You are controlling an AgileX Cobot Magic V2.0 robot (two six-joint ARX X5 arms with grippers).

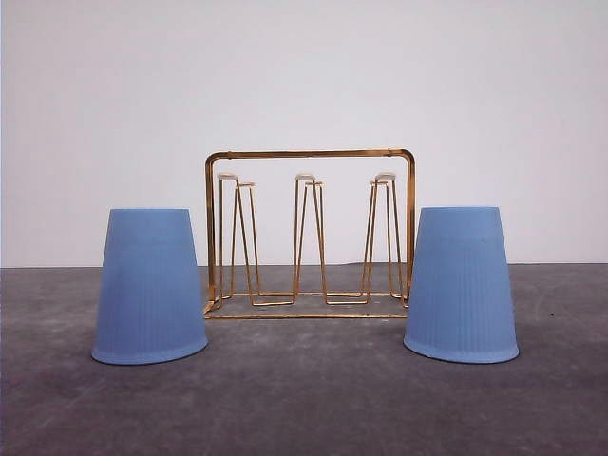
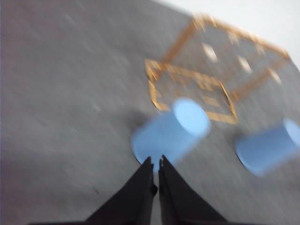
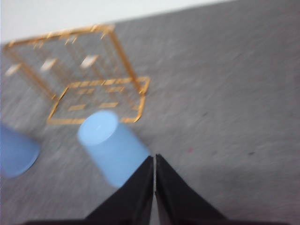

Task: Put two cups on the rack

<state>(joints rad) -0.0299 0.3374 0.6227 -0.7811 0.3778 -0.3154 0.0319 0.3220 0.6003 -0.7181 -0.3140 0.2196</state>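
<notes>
Two light blue ribbed cups stand upside down on the grey table, one [image 1: 149, 287] left of the gold wire rack [image 1: 311, 233] and one [image 1: 462, 284] right of it. The rack's white-tipped prongs are bare. In the blurred left wrist view, my left gripper [image 2: 155, 162] is shut, its tips well away from the left cup [image 2: 171, 134]; the other cup [image 2: 269, 146] and the rack [image 2: 206, 84] lie beyond. In the right wrist view, my right gripper [image 3: 154, 158] is shut, well away from the right cup [image 3: 112, 147], with the rack [image 3: 89, 75] and the other cup [image 3: 15, 151] further off.
A plain white wall stands behind the rack. The grey table [image 1: 304, 399] runs open in front of the cups and out to both sides.
</notes>
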